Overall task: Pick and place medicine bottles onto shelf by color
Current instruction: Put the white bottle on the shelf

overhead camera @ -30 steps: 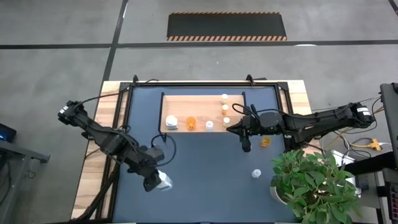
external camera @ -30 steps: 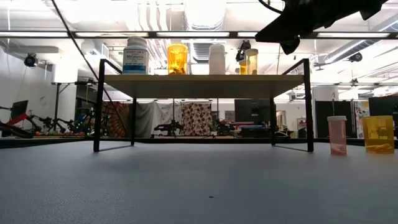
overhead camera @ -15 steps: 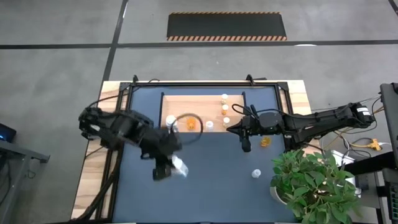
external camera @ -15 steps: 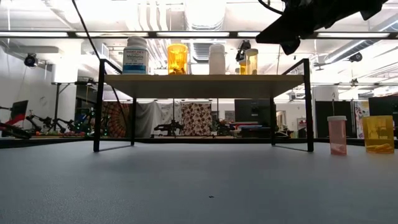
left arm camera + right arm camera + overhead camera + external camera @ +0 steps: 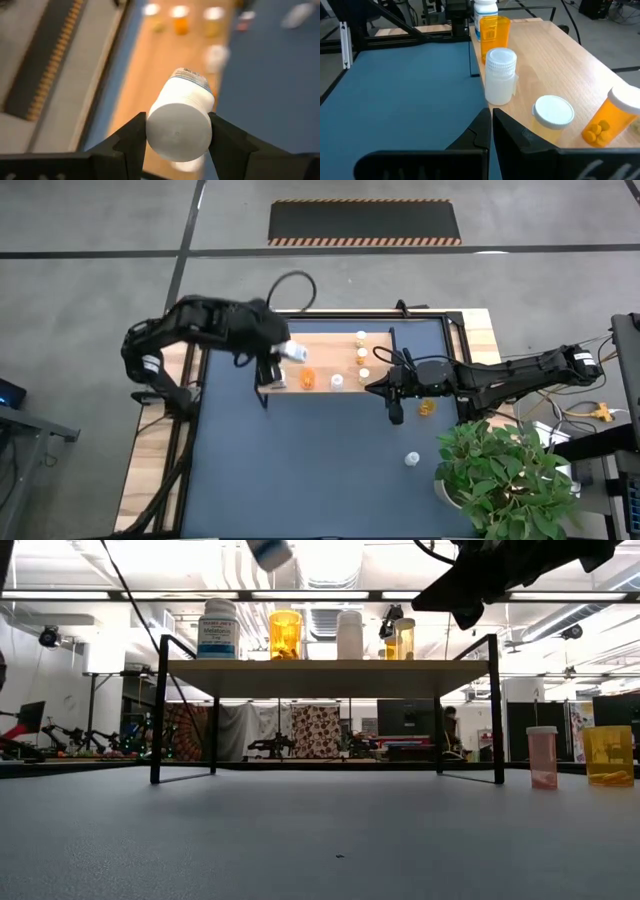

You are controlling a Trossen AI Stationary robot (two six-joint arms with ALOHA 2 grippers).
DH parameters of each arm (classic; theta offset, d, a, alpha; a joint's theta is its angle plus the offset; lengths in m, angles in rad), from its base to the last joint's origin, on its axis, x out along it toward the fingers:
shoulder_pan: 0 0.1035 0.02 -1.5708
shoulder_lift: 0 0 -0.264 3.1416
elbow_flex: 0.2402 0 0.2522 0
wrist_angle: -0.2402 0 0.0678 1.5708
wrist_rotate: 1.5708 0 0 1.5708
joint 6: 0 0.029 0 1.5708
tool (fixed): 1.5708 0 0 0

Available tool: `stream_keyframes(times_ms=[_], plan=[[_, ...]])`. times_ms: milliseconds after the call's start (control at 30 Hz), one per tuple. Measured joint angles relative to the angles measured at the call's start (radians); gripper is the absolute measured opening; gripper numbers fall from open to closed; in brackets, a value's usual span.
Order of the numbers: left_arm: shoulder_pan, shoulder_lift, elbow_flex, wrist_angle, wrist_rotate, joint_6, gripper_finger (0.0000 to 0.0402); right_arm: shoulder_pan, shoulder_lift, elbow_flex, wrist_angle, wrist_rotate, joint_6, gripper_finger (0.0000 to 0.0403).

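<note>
The dark blue tabletop fills the lower centre of the high view, edged in pale wood, with grey floor and a striped black mat above it. The light-wood shelf sits at upper centre, carrying white and orange medicine bottles. The left hand holds a white bottle over the shelf's left end. The right hand, pinched shut and empty, hovers at the shelf's right corner. A potted plant stands at lower right.
</note>
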Motion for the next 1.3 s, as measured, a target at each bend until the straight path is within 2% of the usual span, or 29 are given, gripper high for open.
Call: stream_keyframes(times_ms=[167,467,833,1167,1300], plan=[[0.116,0.001,-0.040,0.000,-0.007,0.100,0.0158,0.000,0.000,0.000,0.000,0.000,0.000,0.0009],[0.225,0.006,-0.244,0.000,0.044,0.161,0.0158,0.000,0.000,0.000,0.000,0.000,0.000,0.0009],[0.235,0.005,-0.434,0.000,0.062,0.182,0.0161,0.000,0.000,0.000,0.000,0.000,0.000,0.0009],[0.238,0.004,-0.455,0.042,0.074,0.096,0.0172,0.000,0.000,0.000,0.000,0.000,0.000,0.0009],[0.238,0.004,-0.456,0.043,0.128,0.044,0.0173,0.000,0.000,0.000,0.000,0.000,0.000,0.0009]])
